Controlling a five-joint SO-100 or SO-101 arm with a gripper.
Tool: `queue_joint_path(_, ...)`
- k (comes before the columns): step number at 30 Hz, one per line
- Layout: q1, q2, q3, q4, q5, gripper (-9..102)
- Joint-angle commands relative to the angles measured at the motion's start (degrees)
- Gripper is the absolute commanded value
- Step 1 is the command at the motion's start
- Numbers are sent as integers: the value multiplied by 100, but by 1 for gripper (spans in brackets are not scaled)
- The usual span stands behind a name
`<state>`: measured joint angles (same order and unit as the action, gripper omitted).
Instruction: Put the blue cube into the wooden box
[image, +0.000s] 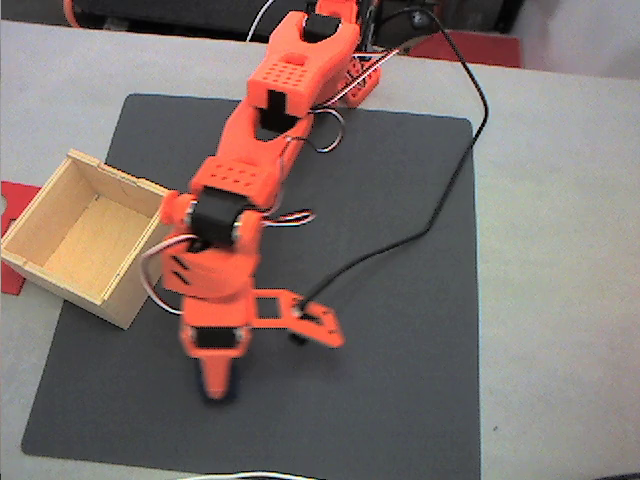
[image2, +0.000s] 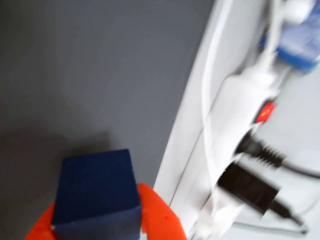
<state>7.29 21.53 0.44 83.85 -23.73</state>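
The orange gripper (image: 216, 388) is clamped on the blue cube (image2: 96, 192), holding it over the near part of the dark mat (image: 400, 300), to the right of the wooden box (image: 85, 236), ready, I'd guess, to carry it across.

One blue cube (image2: 95, 192). One wooden box (image: 85, 236). One orange arm (image: 255, 190) with one claw (image: 218, 385). One dark grey mat (image: 380, 330). One white power strip (image2: 235, 125) with one red switch (image2: 265, 112).
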Motion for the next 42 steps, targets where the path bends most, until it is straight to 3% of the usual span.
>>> queue_joint_path(1,-624,562,-290,255,-18,1)
queue_joint_path(6,-1380,1055,-290,536,-26,2)
queue_joint_path(13,-1169,2180,-290,1424,44,2)
queue_joint_path(17,-642,2883,-220,1951,44,2)
queue_joint_path(30,1538,5309,1626,1969,-185,2)
queue_joint_path(42,3296,5678,2188,1934,-475,0)
